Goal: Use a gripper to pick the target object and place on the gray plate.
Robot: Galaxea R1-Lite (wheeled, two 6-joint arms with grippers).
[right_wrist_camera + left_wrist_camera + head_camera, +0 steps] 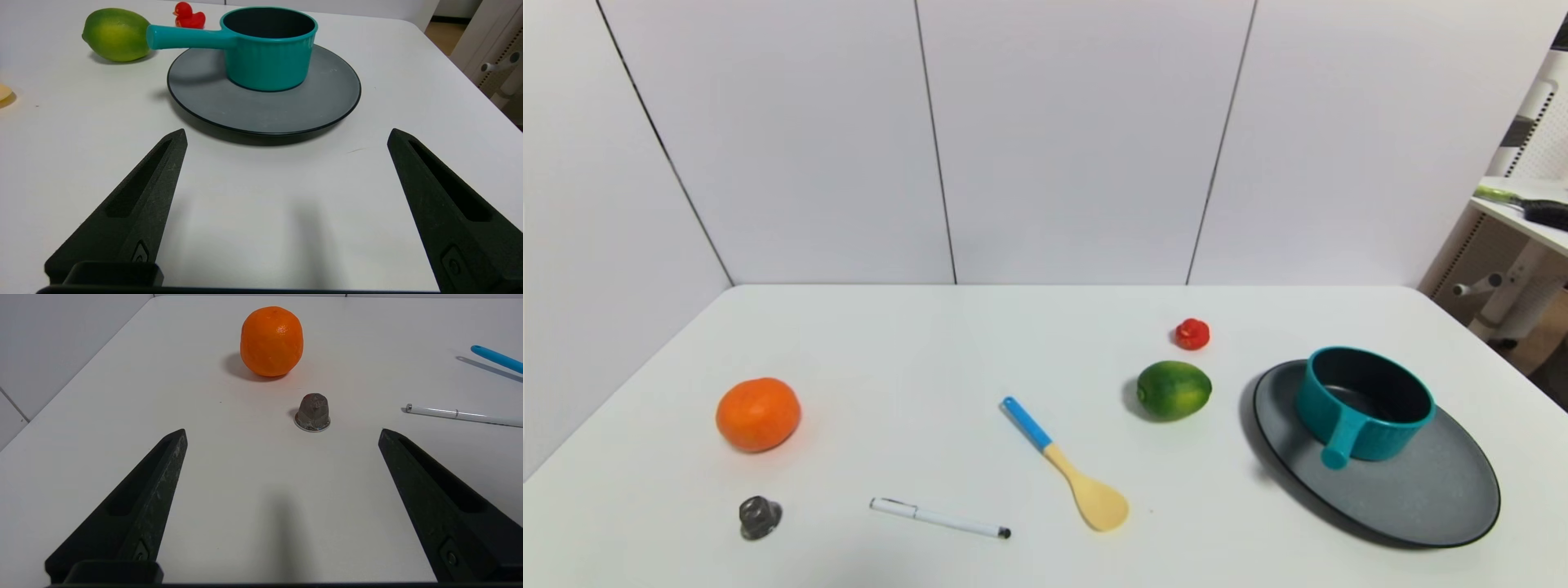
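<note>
The teal saucepan point(1365, 403) stands upright on the gray plate point(1437, 490) at the table's right, on the plate's far part, its handle pointing toward me. The right wrist view shows the same saucepan point(269, 51) on the plate point(261, 106). My right gripper point(286, 136) is open and empty, low over bare table a little short of the plate's near rim. My left gripper point(282, 433) is open and empty over the table's left front. Neither arm shows in the head view.
A green lime point(1174, 389) and a red toy duck point(1192, 333) lie left of the plate. A blue-handled beige spoon point(1066, 464) lies mid-table. A white pen point(939, 518), a small grey metal cap point(760, 517) and an orange point(758, 414) are at the left.
</note>
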